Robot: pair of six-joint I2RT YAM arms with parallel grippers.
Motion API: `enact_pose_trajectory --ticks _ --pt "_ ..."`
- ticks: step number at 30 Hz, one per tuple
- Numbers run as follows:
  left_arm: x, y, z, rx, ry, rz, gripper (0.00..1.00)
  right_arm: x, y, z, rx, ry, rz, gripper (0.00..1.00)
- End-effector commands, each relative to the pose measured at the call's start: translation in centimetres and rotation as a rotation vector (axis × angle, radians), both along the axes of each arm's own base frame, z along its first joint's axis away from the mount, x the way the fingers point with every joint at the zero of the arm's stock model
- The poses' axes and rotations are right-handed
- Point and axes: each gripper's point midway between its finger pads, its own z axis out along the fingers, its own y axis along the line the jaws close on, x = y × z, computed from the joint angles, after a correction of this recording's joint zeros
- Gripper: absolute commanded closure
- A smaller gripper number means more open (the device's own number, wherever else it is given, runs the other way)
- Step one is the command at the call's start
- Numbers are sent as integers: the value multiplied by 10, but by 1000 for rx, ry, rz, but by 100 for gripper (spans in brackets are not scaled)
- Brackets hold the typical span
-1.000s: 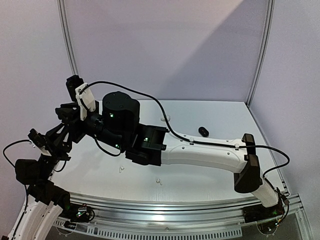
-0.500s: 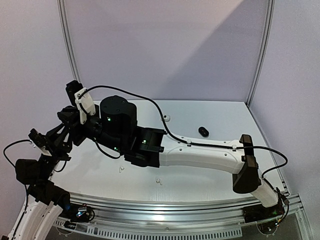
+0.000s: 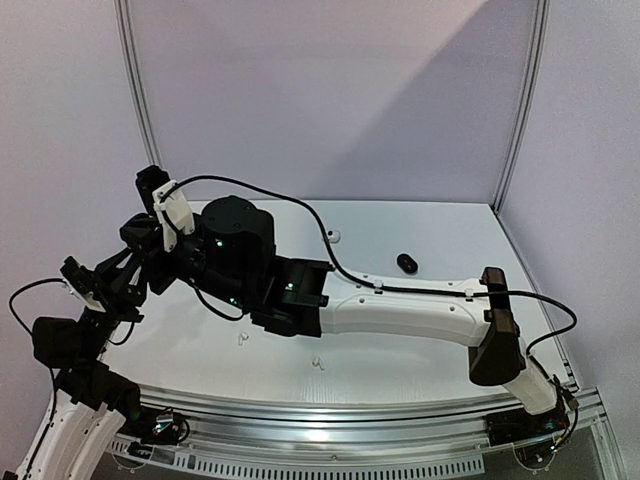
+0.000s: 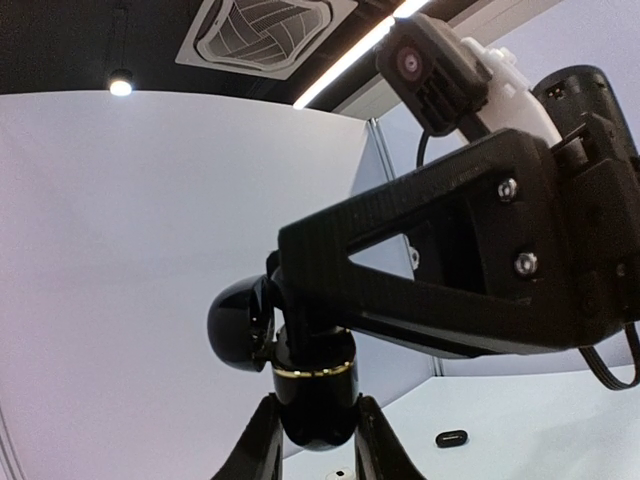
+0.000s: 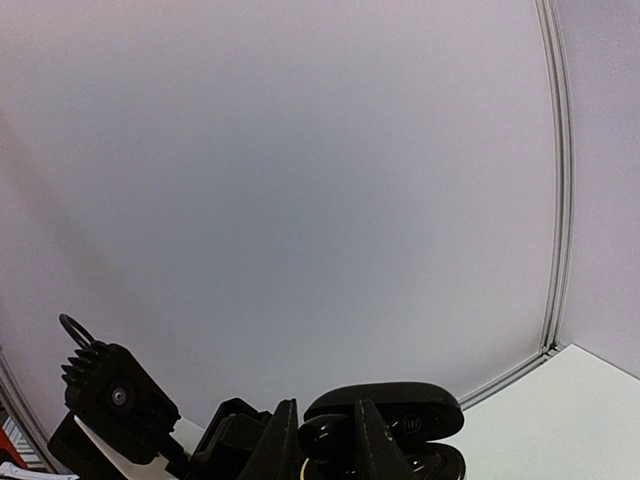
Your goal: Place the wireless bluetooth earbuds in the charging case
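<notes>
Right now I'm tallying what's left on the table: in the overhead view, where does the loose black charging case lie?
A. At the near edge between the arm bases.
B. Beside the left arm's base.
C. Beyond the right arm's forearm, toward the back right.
C: the black charging case lies on the table just past the right arm's white forearm, on its far side.

Soft, even light is filling the top view; a broad diagonal shadow is crossing the back wall [image 3: 300, 80], running up toward 1 o'clock. In the left wrist view a ceiling strip light [image 4: 350, 55] is glaring at 12 o'clock, and the charging case [image 4: 313, 400] is showing black against the white table. In the right wrist view the corner post [image 5: 555, 200] is bowing at 3 o'clock.
</notes>
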Motion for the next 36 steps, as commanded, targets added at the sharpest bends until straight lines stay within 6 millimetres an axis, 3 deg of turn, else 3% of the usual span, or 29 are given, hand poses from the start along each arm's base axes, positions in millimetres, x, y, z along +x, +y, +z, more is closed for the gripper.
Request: enact_pose_trajectory --ticks 1,9,15,36 --pt "0 3 2 -13 -11 15 100 -1 -6 -5 -35 22 -19 86" --pt "0 3 3 -12 -12 14 100 0 -6 -6 -35 23 -24 76" --pt "0 2 2 -7 -10 5 100 2 -7 -2 -26 15 -39 80" --pt "0 0 0 -1 -2 -7 100 5 -5 -5 -43 7 -55 73"
